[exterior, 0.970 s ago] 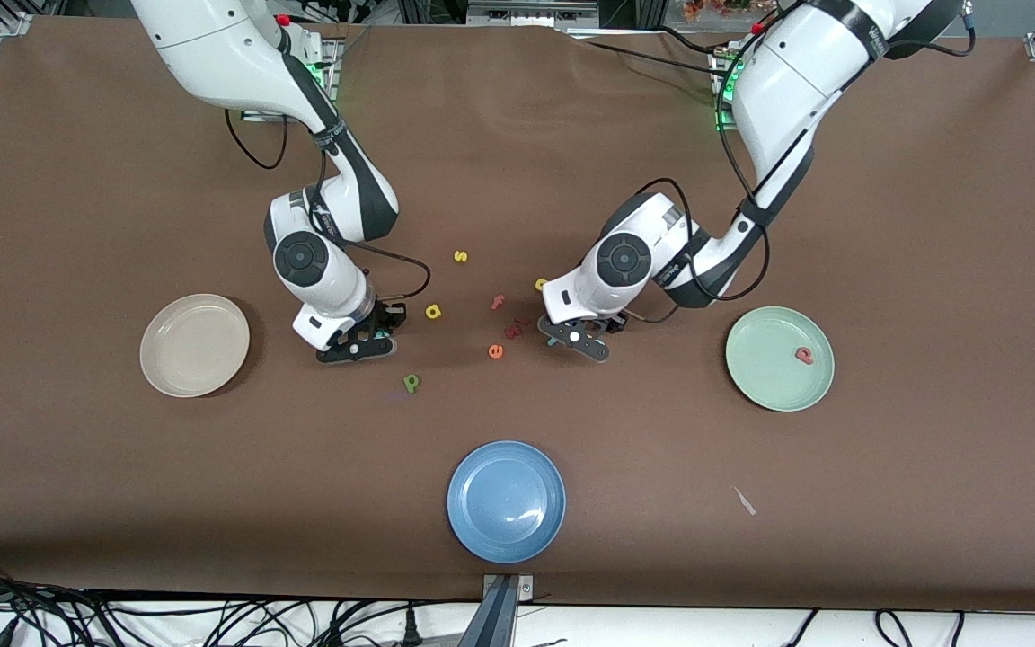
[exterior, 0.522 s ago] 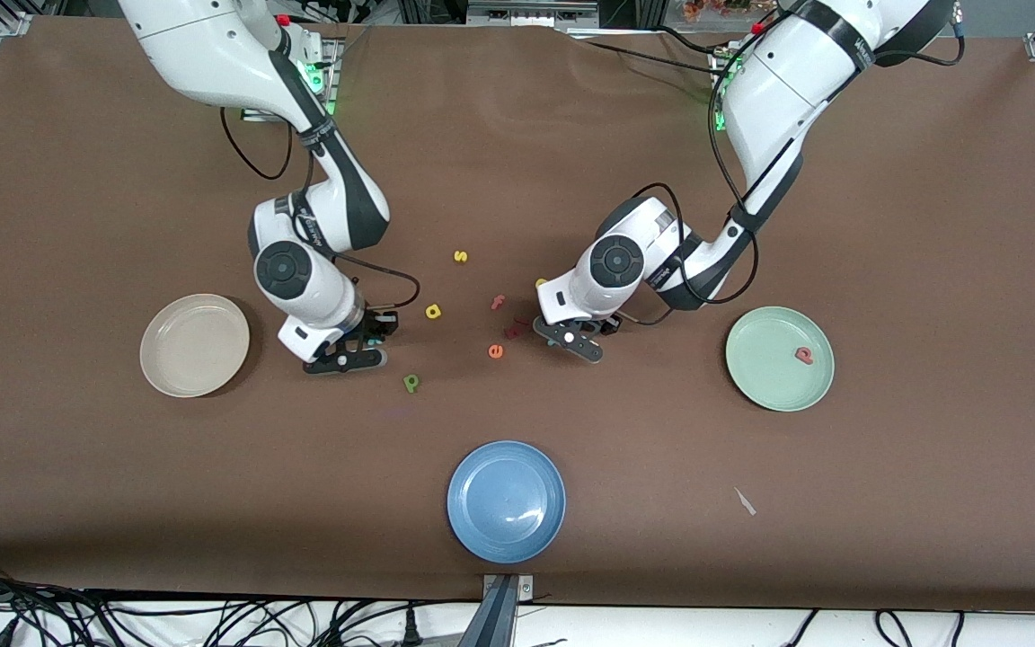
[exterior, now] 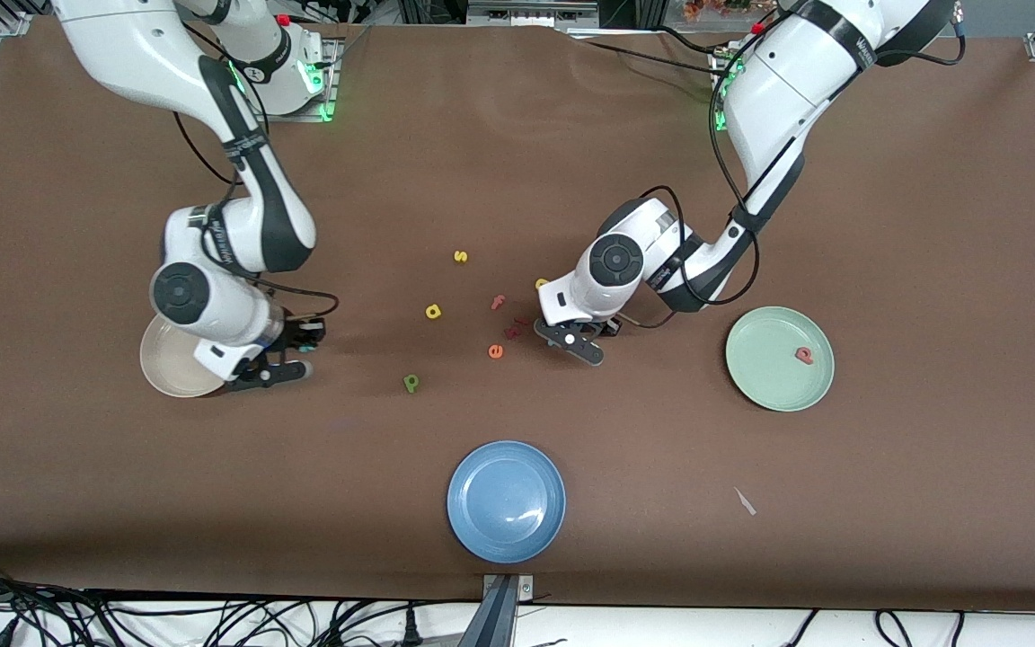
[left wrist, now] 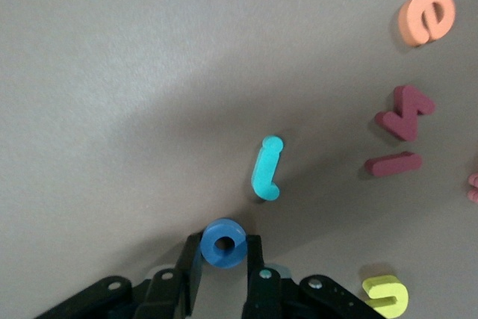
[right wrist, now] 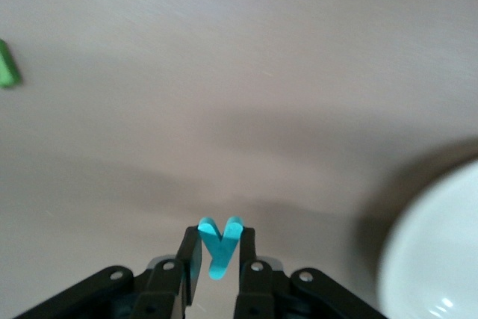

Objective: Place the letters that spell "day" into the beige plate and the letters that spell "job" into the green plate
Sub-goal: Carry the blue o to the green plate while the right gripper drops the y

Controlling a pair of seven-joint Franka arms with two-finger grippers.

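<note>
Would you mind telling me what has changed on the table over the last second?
The right gripper, shut on the teal y, carried it from beside the yellow a to the beige plate's edge. The left gripper closed on the blue o. The salmon b stayed in the green plate.

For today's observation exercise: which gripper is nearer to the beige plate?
The right. The right gripper, shut on the teal y, is by the beige plate's rim. The left gripper is down among the loose letters mid-table.

Teal y [right wrist: 219, 245], teal j [left wrist: 267, 169], blue o [left wrist: 224, 243], beige plate [exterior: 167, 368], mint-green plate [exterior: 765, 364], brown table [exterior: 931, 270]
</note>
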